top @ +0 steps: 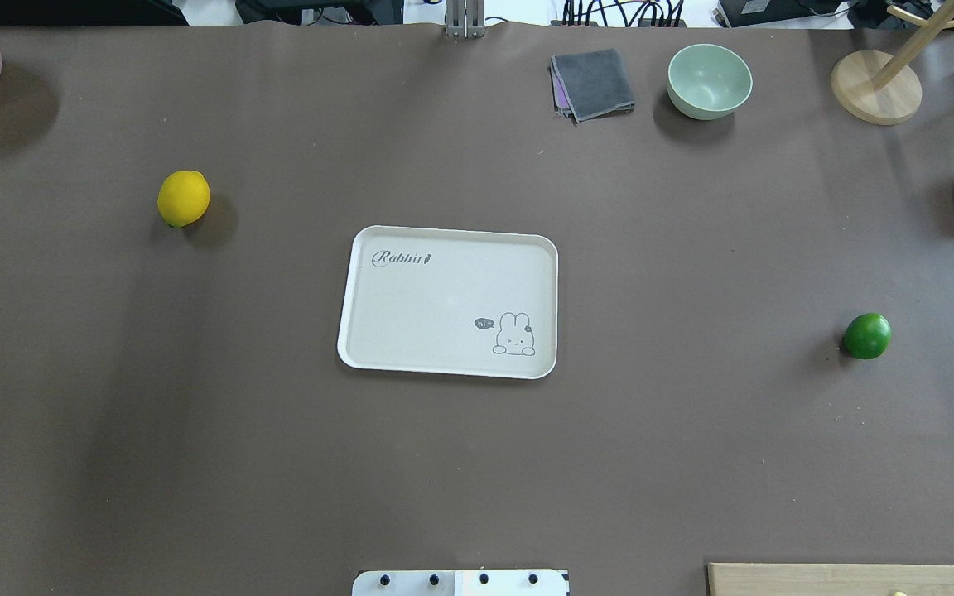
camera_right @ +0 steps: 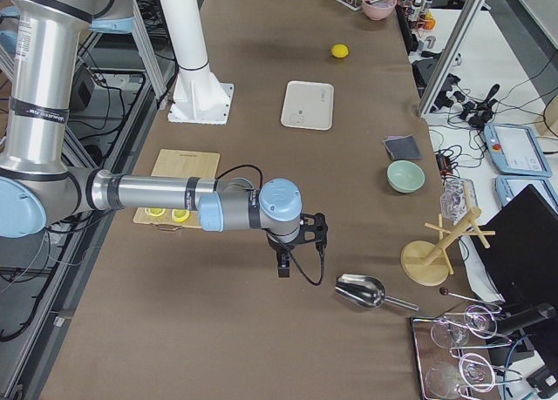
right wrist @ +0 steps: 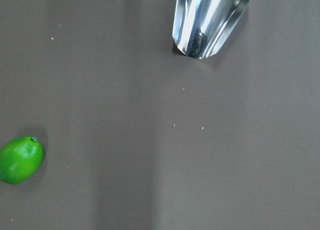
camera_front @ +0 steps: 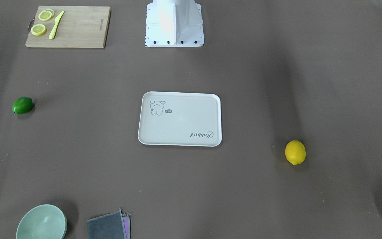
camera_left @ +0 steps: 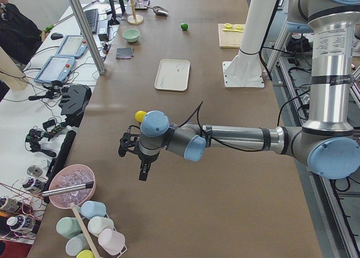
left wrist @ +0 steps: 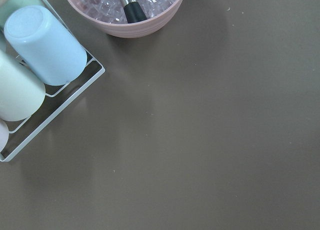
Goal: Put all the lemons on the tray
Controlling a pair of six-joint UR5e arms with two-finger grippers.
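The cream-white tray [top: 436, 306] lies mid-table with nothing on it; it also shows in the front view [camera_front: 181, 122]. The yellow lemon [top: 183, 199] lies on the table far to the tray's left in the overhead view, and at the right in the front view [camera_front: 295, 152]. The green lemon [top: 867, 335] lies far to the tray's right, and low left in the right wrist view [right wrist: 20, 160]. My left gripper [camera_left: 140, 168] hangs over the table's left end, and my right gripper [camera_right: 282, 265] over its right end. Both show only in the side views, and both are open.
A wooden cutting board [camera_front: 68, 26] holds lemon slices and a yellow knife. A green bowl [top: 709, 80], a grey cloth [top: 593, 83] and a wooden stand [top: 874, 87] sit along the far edge. A metal scoop [right wrist: 210, 19] lies near the green lemon. A pink ice bowl [left wrist: 125, 9] and a cup rack [left wrist: 35, 64] stand below the left wrist.
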